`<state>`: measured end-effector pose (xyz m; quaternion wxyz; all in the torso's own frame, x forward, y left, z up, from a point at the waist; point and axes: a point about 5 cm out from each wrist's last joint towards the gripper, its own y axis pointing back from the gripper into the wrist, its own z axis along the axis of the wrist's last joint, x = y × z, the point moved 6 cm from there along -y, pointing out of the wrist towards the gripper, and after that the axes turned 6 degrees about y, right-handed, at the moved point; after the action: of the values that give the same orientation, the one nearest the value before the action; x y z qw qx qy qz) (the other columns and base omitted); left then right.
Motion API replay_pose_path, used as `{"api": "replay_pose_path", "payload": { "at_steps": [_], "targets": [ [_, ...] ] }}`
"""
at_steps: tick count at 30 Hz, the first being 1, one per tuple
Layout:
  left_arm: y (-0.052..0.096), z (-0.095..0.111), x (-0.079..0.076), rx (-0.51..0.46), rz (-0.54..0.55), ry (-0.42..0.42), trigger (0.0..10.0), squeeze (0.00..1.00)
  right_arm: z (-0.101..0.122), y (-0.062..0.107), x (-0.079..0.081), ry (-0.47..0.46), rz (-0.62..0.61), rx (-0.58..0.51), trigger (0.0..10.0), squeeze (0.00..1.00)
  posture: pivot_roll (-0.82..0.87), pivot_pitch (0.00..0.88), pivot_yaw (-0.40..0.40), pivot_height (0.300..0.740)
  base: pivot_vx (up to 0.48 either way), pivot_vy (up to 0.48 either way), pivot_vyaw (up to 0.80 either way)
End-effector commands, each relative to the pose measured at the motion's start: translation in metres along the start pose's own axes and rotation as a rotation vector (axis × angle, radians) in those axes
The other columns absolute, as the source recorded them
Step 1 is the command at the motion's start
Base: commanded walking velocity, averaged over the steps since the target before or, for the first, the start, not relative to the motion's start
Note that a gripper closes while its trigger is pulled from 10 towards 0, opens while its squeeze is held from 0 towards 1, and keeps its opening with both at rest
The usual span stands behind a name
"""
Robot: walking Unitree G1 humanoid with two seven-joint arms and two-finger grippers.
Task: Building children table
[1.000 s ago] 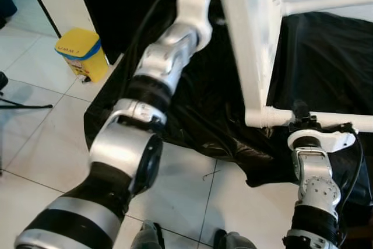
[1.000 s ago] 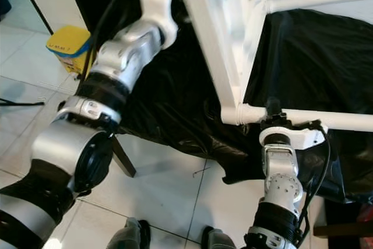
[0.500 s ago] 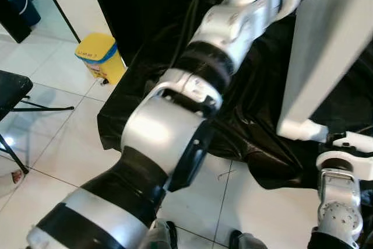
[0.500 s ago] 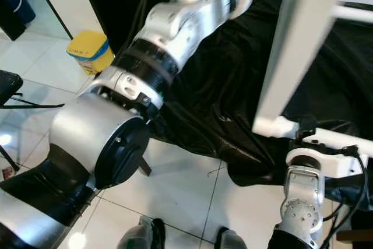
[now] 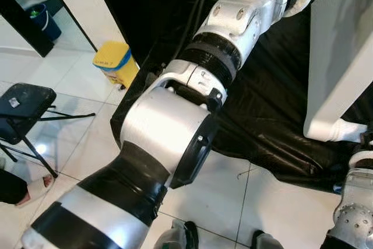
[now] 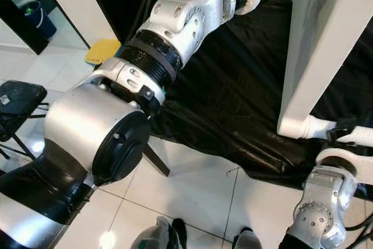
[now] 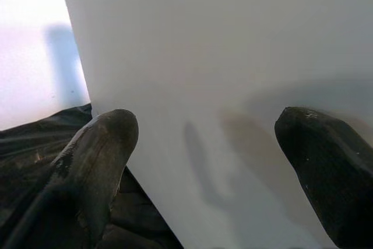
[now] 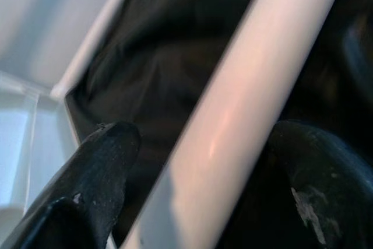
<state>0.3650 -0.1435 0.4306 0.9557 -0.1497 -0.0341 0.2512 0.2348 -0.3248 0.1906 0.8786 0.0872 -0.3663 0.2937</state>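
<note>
Two spread end effectors: left [image 7: 204, 161] in front of white panel [image 7: 233, 56]; right [image 8: 198, 167] around tube [image 8: 233, 121] (white).

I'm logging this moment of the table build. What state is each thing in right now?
White table panel: standing tilted on the black sheet.
White tube leg: lies between the right gripper's fingers.
Left gripper: open, fingers in front of the panel's face.
Right gripper: open around the tube.
Black sheet: spread, crumpled.
Yellow bin: upright on the floor, lid closed.
Black folding stool: unfolded, standing.
</note>
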Motion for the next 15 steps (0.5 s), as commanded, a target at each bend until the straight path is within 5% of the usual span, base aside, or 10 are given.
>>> {"api": "replay_pose_path", "payload": {
  "at_steps": [1,7,8,10,13,15],
  "targets": [
    [-0.001,0.004,-0.002,0.004,-0.029,-0.035,10.0,0.0,-0.055,0.099,-0.106,0.217,-0.432,0.261,10.0,0.0,-0.06,0.168,0.214,0.74,0.0,0.0,0.0],
    [-0.001,0.006,-0.003,0.006,-0.034,-0.034,10.0,0.0,-0.048,0.101,-0.112,0.272,-0.504,0.216,10.0,0.0,-0.06,0.164,0.224,0.74,0.0,0.0,0.0],
    [-0.001,0.006,-0.004,0.004,-0.036,-0.033,10.0,0.0,-0.049,0.107,-0.124,0.348,-0.591,0.227,10.0,0.0,-0.05,0.161,0.226,0.74,0.0,0.0,0.0],
    [-0.001,0.007,-0.004,0.004,-0.037,-0.036,10.0,0.0,-0.043,0.103,-0.122,0.416,-0.577,0.194,10.0,0.0,-0.05,0.157,0.228,0.74,0.0,0.0,0.0],
    [-0.002,0.007,-0.004,0.005,-0.039,-0.043,10.0,0.0,-0.024,0.07,-0.076,0.634,-0.332,0.026,10.0,0.0,-0.05,0.152,0.225,0.74,0.0,0.0,0.0],
    [-0.002,0.006,-0.004,0.005,-0.04,-0.041,10.0,0.0,-0.024,0.05,-0.044,0.675,-0.2,-0.046,10.0,0.0,-0.05,0.15,0.219,0.74,0.0,0.0,0.0]
  ]
}}
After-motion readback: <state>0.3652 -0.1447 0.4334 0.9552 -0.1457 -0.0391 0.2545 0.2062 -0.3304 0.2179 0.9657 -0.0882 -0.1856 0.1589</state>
